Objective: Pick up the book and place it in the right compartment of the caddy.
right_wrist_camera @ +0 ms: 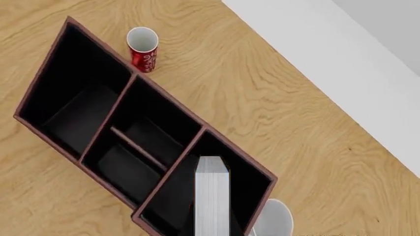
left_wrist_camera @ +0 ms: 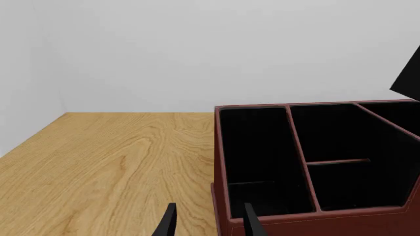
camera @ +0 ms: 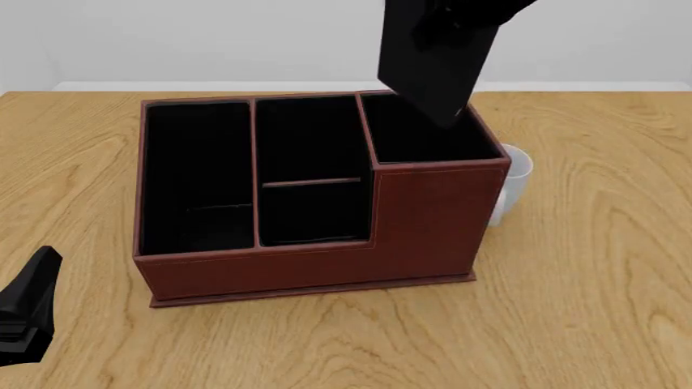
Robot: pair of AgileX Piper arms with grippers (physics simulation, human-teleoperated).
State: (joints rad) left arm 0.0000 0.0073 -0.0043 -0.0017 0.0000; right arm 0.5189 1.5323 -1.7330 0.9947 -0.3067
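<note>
The reddish-brown caddy [camera: 422, 235] stands mid-table with its black pockets open upward. The black book [camera: 433, 57] hangs tilted over the tall-walled right compartment [camera: 422, 138], its lower corner close to the rim. My right gripper [camera: 459, 14] is shut on the book's top, mostly cut off by the frame edge. The right wrist view looks down the book's white page edges [right_wrist_camera: 211, 196] into that compartment [right_wrist_camera: 246, 184]. My left gripper [camera: 32, 300] is open and empty, low beside the caddy's left front corner [left_wrist_camera: 220, 196]; its fingers [left_wrist_camera: 169, 223] show in the left wrist view.
A white mug [camera: 513, 180] stands against the caddy's right side and also shows in the right wrist view [right_wrist_camera: 272, 221]. A red mug [right_wrist_camera: 143, 49] stands behind the caddy's left end. The table's far edge meets a pale wall [camera: 216, 40].
</note>
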